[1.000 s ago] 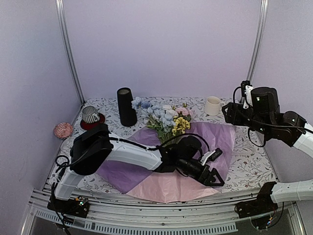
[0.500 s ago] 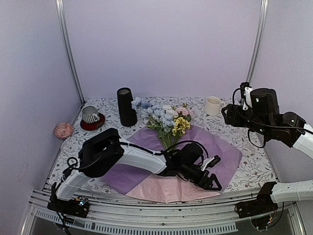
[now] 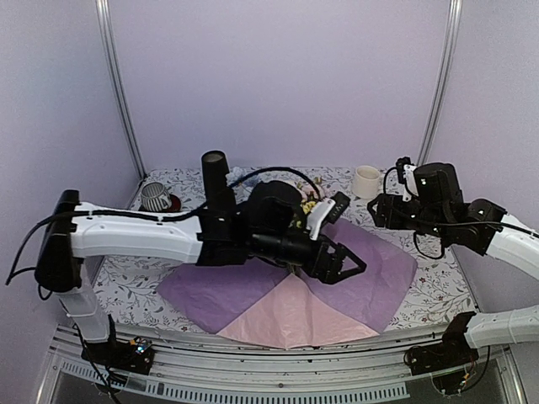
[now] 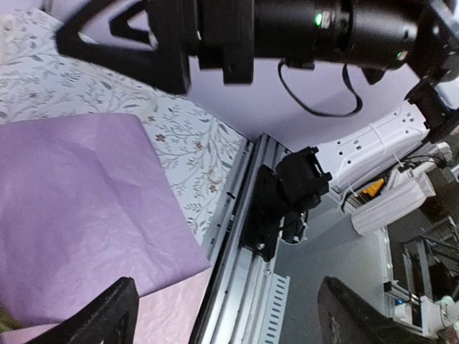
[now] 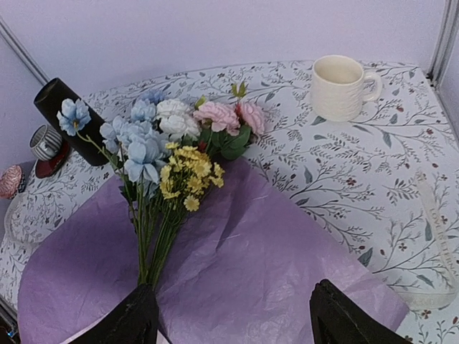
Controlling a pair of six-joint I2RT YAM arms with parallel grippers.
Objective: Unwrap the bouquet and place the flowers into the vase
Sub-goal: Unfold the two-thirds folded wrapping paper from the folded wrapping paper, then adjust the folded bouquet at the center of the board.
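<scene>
Unwrapping looks done: green-stemmed blue, pink, yellow flowers (image 5: pixel 154 154) lie on flat pink-lilac tissue paper (image 3: pixel 379 269), ahead of the right end effector (image 5: pixel 235 301). It and the left end effector (image 3: pixel 347 268) gape empty. Next: pinch stems, carry to tall black vase (image 3: pixel 217 181).

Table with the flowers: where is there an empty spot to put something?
Bare flowery tablecloth lies between the cream mug and the lilac tissue paper sheet. Crowded at the back left: tall black vase, striped cup and the blue, pink and yellow flowers sit close.
</scene>
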